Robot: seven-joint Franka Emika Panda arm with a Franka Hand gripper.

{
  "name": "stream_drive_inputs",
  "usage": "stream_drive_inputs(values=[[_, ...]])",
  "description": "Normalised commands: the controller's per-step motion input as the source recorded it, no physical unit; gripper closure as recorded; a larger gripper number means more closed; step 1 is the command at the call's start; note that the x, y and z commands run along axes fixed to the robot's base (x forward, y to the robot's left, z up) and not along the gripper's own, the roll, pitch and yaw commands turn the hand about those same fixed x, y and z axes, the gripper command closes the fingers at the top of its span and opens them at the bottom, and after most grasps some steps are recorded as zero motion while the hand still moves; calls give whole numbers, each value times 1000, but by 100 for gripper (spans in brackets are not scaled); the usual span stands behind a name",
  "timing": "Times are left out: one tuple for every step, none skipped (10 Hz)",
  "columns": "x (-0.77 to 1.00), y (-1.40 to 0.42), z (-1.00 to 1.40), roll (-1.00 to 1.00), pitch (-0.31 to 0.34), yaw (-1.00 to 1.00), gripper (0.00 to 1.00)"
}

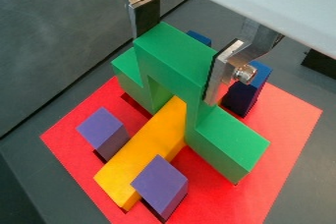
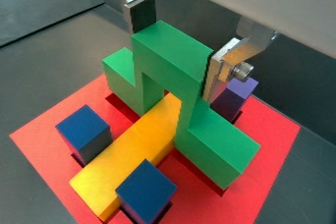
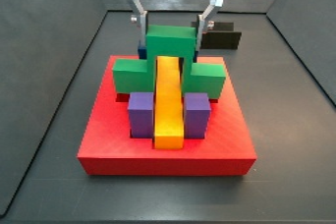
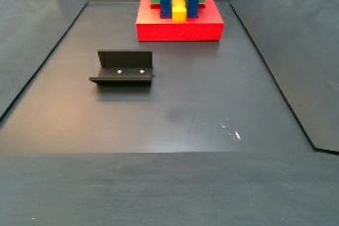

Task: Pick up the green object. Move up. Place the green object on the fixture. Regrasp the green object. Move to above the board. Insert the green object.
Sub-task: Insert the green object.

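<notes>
Green object [image 3: 168, 59] crosswise over yellow bar [image 3: 167, 98], hand [image 3: 171, 22] astride its top

The dark grey floor [image 4: 185, 111] is carrying two things. The red board [image 4: 180, 27] is sitting flat on it near the far wall, and the black fixture [image 4: 123, 69] is standing on it well apart from the board, nearer the middle and off to one side in a side view. In the closer side view the fixture [image 3: 225, 39] is showing just behind the board [image 3: 164, 144]. The gripper [image 3: 171, 22] is hanging above the board, not touching the floor.
</notes>
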Motion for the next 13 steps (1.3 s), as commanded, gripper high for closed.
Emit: stream_drive_inputs(values=[[23,37,-80,-64,0,0,100],[69,71,-74,-53,0,0,100],[63,126,-26,-59,-3,0,100],[0,97,-14,-14,0,0,100],[0,29,-63,0,0,0,100],[-14,0,-91,-71,0,0,100],[0,0,-191,-106,-11,0,100],[20,0,-223,-53,-4,0,100],[0,0,-240,-13,0,0,100],[0,0,-197,-3,0,0,100],[60,-29,-97,-41,0,0,100],[94,-40,-89,-53,0,0,100],[71,-23,-194,-30,0,0,100]])
